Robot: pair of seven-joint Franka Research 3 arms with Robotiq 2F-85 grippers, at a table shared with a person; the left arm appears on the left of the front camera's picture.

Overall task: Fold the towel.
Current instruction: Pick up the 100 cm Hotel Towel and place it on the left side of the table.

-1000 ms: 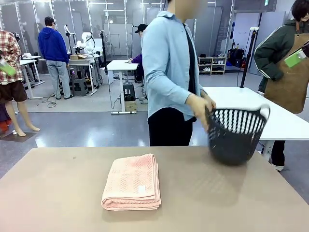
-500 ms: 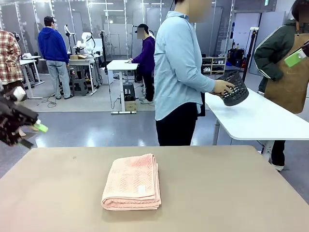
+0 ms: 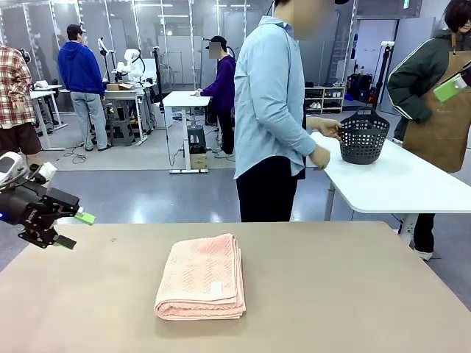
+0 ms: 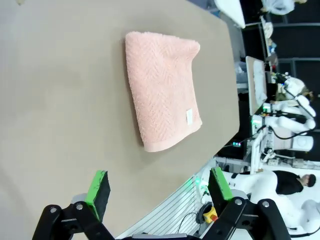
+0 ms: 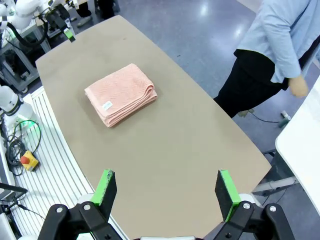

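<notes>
The salmon-pink towel (image 3: pixel 200 277) lies folded in a thick rectangle at the middle of the brown table (image 3: pixel 353 294), a small white label on its near end. My left gripper (image 3: pixel 73 230) hovers open over the table's far left edge, well apart from the towel. From the left wrist, the towel (image 4: pixel 162 95) lies flat ahead of the open left gripper (image 4: pixel 159 186), nothing between the green pads. The right wrist view looks down from high on the towel (image 5: pixel 121 93), and the right gripper (image 5: pixel 167 187) stands open and empty.
A person in a light blue shirt (image 3: pixel 276 110) stands at the far side, turned toward a white table (image 3: pixel 397 184). A dark perforated basket (image 3: pixel 363 137) sits there, one hand on its rim. Bare tabletop surrounds the towel.
The person carried the basket from my table's far right edge to the white table behind and set it down. My left arm came into the front view at the left.
</notes>
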